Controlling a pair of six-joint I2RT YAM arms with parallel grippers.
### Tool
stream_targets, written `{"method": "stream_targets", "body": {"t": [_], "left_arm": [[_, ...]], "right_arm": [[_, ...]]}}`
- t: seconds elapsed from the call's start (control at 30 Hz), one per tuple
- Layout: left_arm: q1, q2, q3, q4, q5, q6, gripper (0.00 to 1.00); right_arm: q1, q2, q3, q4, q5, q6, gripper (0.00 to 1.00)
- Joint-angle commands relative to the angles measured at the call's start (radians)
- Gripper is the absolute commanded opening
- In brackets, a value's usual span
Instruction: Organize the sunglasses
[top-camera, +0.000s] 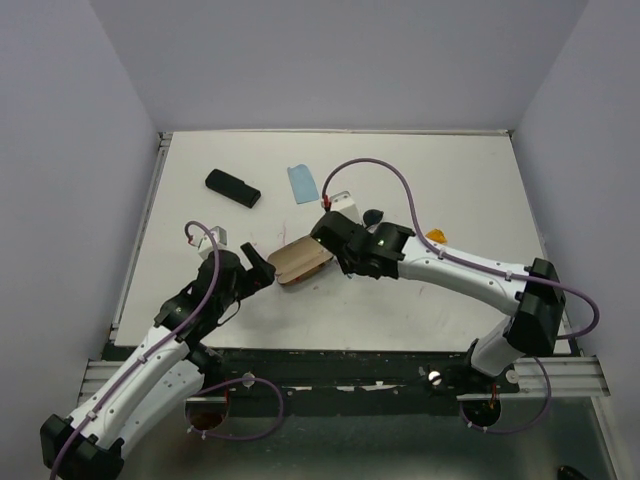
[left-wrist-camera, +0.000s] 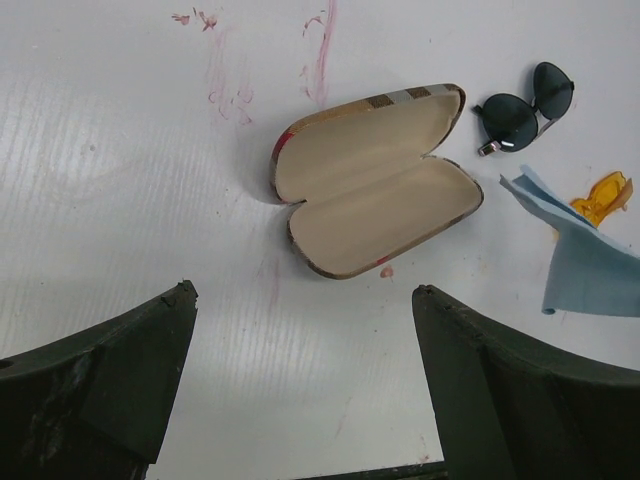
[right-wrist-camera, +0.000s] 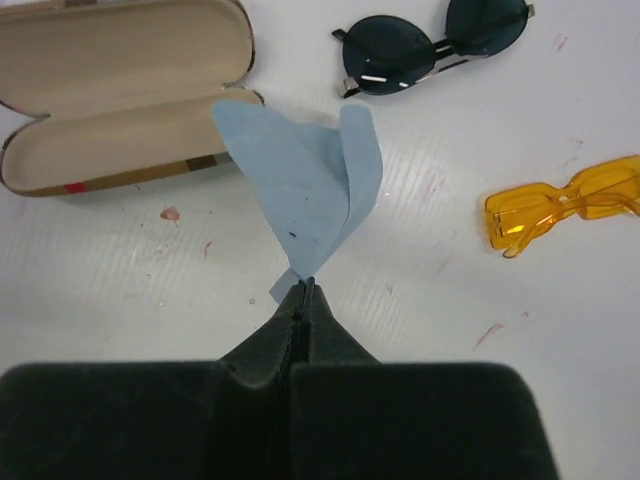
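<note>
The black-framed sunglasses lie on the white table beyond the open plaid case. The orange wraparound sunglasses lie to the right of them. My right gripper is shut on a corner of a light blue cloth and holds it up beside the case. My left gripper is open and empty, just short of the open case, whose beige inside is bare. The left wrist view also shows the black pair, the orange pair and the cloth.
A plain black case lies shut at the back left. A second blue cloth lies flat behind the open case. My right arm stretches across the table's middle. Red smears mark the table top.
</note>
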Motion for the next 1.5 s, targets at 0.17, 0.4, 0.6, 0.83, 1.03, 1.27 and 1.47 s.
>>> {"method": "stream_targets", "body": {"t": [0.17, 0.4, 0.6, 0.83, 1.03, 1.27, 1.47], "left_arm": [[-0.005, -0.01, 0.025, -0.035, 0.01, -0.013, 0.99], [-0.031, 0.057, -0.002, 0.043, 0.181, -0.001, 0.99], [-0.118, 0.145, -0.014, 0.127, 0.208, -0.022, 0.98], [-0.259, 0.356, 0.097, 0.155, 0.166, -0.022, 0.89], [-0.341, 0.58, 0.252, 0.173, 0.157, -0.016, 0.76], [-0.353, 0.818, 0.384, 0.191, 0.237, -0.039, 0.6], [-0.356, 0.923, 0.415, 0.248, 0.292, -0.07, 0.52]], "right_arm": [[0.114, 0.021, -0.324, 0.077, -0.338, -0.032, 0.01], [0.145, 0.005, -0.469, 0.149, -0.391, 0.074, 0.02], [0.146, -0.091, -0.525, 0.174, -0.391, 0.128, 0.05], [0.142, -0.124, -0.585, 0.16, -0.305, 0.236, 0.06], [0.137, -0.151, -0.633, 0.195, -0.277, 0.291, 0.06], [0.108, -0.252, -0.729, 0.258, -0.265, 0.366, 0.06], [0.083, -0.308, -0.789, 0.318, -0.272, 0.384, 0.06]]}}
